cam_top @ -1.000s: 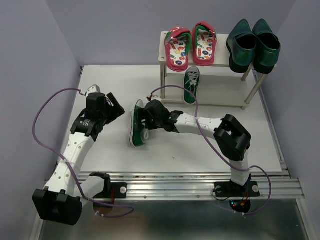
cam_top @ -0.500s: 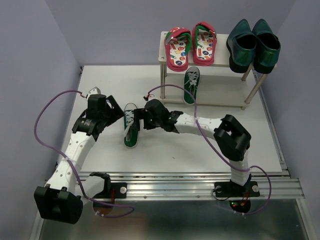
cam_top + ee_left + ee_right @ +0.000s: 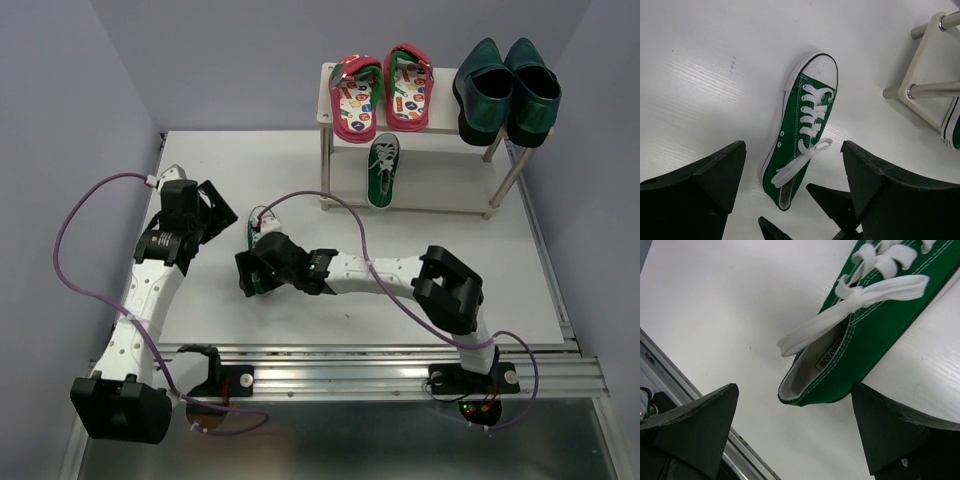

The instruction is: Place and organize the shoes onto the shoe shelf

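One sneaker (image 3: pixel 802 120) lies on the table (image 3: pixel 500 270). Left claw (image 3: pixel 222 208) and right claw (image 3: pixel 250 272) gape wide, the right at its heel.

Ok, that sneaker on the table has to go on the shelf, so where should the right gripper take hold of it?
Across the heel end of the green sneaker, coming from behind it: it sits upright on its sole, narrow there, and the open right gripper straddles that end.
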Robot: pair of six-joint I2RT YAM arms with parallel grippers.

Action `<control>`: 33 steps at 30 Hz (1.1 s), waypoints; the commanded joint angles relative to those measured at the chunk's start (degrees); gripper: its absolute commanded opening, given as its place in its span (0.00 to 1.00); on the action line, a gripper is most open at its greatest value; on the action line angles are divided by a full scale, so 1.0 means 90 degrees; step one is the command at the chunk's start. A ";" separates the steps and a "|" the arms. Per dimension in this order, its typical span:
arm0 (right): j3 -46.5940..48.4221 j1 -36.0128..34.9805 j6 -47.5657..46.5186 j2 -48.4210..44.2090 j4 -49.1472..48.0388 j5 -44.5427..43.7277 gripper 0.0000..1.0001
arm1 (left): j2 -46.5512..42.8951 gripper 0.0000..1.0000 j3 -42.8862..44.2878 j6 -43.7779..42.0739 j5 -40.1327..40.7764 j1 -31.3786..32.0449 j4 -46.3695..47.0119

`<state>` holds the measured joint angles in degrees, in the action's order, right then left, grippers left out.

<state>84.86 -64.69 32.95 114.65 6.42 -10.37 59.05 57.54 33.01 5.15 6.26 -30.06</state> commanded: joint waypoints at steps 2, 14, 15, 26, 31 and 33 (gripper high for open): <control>0.0590 -0.0108 -0.0126 0.0463 0.0214 -0.0566 0.99 | -0.0106 0.88 0.0140 -0.0143 -0.0054 -0.0051 0.0049; 0.0309 -0.0166 0.0001 0.0153 0.0684 -0.1610 0.01 | -0.0115 0.88 0.0052 -0.0172 -0.0181 -0.0120 0.0108; 0.0143 -0.0166 -0.0086 -0.0187 0.0684 -0.1698 0.01 | -0.0106 0.88 0.0062 -0.0172 -0.0201 -0.0129 0.0137; -0.3477 -0.0166 -0.0527 -0.3664 0.0830 -0.2265 0.01 | 0.0099 0.87 -0.0065 -0.0036 -0.0542 -0.0129 0.0547; -0.4545 -0.0166 -0.0088 -0.5120 0.1337 -0.2402 0.01 | 0.0236 0.86 -0.0085 0.0004 -0.0796 -0.0129 0.0665; -0.4858 -0.0166 0.0302 -0.5609 0.1513 -0.2509 0.01 | 0.0265 0.85 -0.0085 0.0033 -0.0845 -0.0139 0.0742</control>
<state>43.59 -66.04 31.35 70.59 20.49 -28.16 61.23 56.95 33.06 -0.56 5.39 -26.46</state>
